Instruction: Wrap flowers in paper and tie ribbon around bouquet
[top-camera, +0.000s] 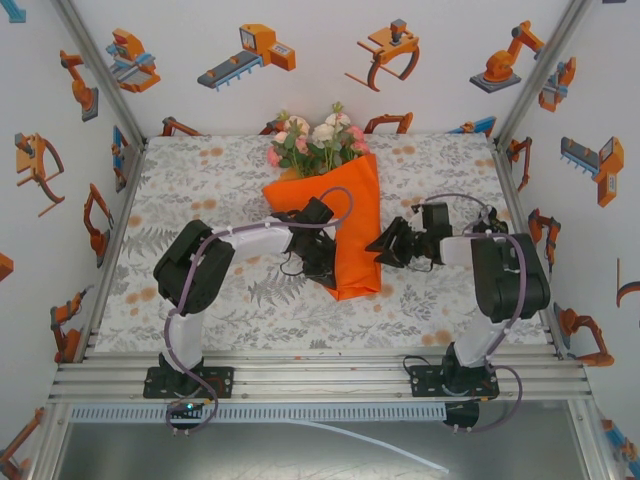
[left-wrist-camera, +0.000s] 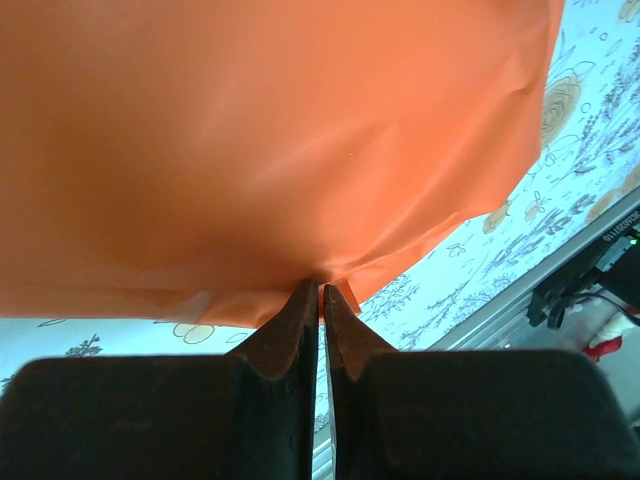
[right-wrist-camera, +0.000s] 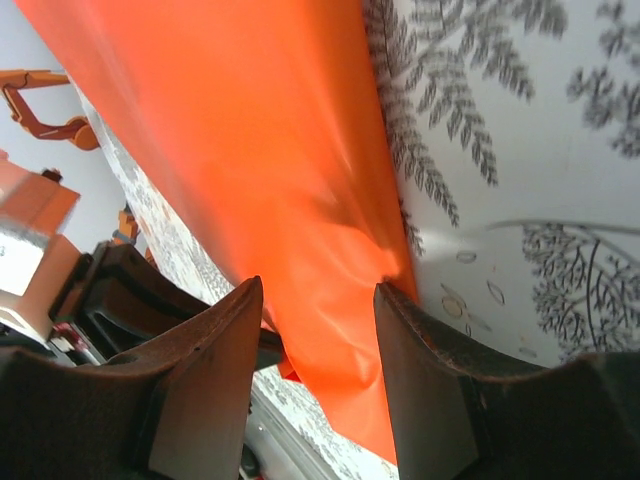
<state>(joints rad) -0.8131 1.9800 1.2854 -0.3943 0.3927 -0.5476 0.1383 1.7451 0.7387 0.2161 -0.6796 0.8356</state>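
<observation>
1. My left gripper (left-wrist-camera: 320, 290) has its jaws all but closed, the tips nipping the near edge of the orange paper (left-wrist-camera: 270, 130), as far as I can tell from this close.
2. My right gripper (right-wrist-camera: 318, 290) stands about half open, astride the paper's right edge without clamping it.
3. The paper lies wrapped as a cone mid-table on the printed tablecloth (top-camera: 200, 180), between both grippers.
4. The flowers (top-camera: 312, 140) sprout from its far end.
</observation>
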